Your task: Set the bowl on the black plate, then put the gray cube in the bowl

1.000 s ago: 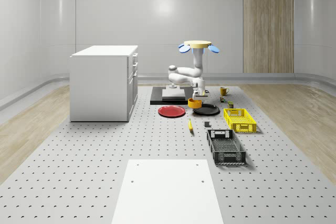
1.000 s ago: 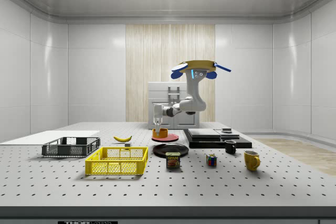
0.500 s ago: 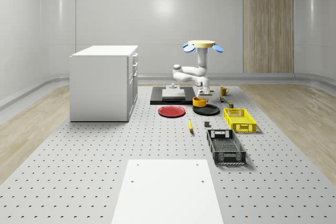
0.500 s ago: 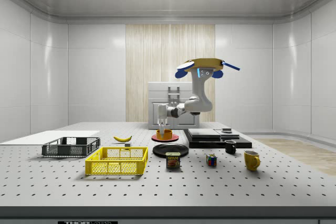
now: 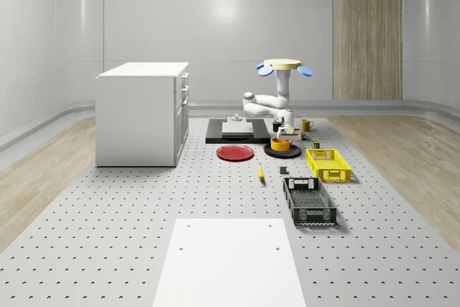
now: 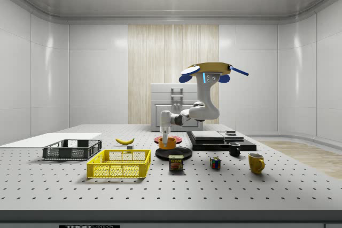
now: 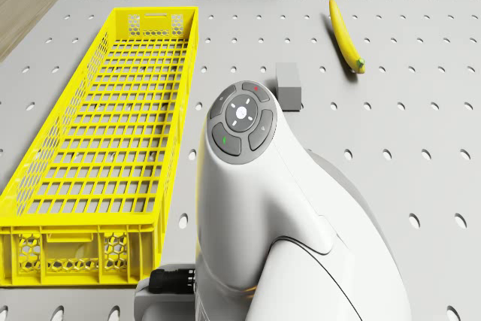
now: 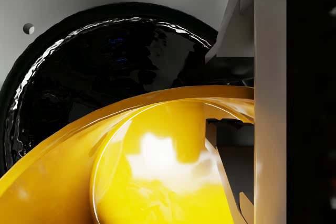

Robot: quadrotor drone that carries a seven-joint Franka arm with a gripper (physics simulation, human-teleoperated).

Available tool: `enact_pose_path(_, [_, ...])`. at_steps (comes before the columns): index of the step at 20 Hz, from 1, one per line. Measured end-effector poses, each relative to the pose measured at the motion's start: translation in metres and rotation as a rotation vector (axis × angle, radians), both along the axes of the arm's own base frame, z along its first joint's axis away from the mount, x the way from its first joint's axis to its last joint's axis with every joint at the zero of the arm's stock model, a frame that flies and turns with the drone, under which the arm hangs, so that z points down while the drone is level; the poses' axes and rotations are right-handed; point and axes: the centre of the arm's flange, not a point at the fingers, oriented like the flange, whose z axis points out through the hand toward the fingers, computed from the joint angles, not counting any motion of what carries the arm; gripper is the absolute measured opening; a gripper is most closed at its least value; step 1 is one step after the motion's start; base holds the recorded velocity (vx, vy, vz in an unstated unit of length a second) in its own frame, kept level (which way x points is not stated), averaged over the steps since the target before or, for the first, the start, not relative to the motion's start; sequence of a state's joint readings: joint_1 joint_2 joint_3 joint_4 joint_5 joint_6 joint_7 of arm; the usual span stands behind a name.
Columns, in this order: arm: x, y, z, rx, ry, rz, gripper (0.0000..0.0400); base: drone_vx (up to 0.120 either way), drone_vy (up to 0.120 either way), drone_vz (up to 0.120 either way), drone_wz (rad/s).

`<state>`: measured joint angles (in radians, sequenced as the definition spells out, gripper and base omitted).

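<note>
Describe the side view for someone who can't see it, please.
A hovering drone hangs a white arm down over a pegboard table, its gripper holding an orange bowl just above a black plate. Also on the table sit a yellow basket, a black crate, a banana and mugs.

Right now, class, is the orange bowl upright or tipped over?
Upright. In the side view the bowl sits level over the black plate, and the wrist view shows its open, empty inside, gripped at the rim by the end effector.
</note>
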<state>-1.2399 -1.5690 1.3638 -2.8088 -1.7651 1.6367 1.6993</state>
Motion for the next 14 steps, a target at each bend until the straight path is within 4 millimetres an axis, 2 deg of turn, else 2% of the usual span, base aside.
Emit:
enact_pose_path(2, [0.0, 0.0, 0.0, 0.0, 0.0, 0.0, 0.01, -0.08, 0.04, 0.0, 0.0])
enact_pose_path(5, [0.0, 0.0, 0.0, 0.0, 0.0, 0.0, 0.01, 0.0, 0.0, 0.0, 0.0])
enact_pose_path(8, [0.0, 0.0, 0.0, 0.0, 0.0, 0.0, 0.01, -0.093, 0.0, 0.0, 0.0])
enact_pose_path(9, [0.0, 0.0, 0.0, 0.0, 0.0, 0.0, 0.01, 0.0, 0.0, 0.0, 0.0])
enact_pose_path(14, [0.0, 0.0, 0.0, 0.0, 0.0, 0.0, 0.01, 0.0, 0.0, -0.096, 0.0])
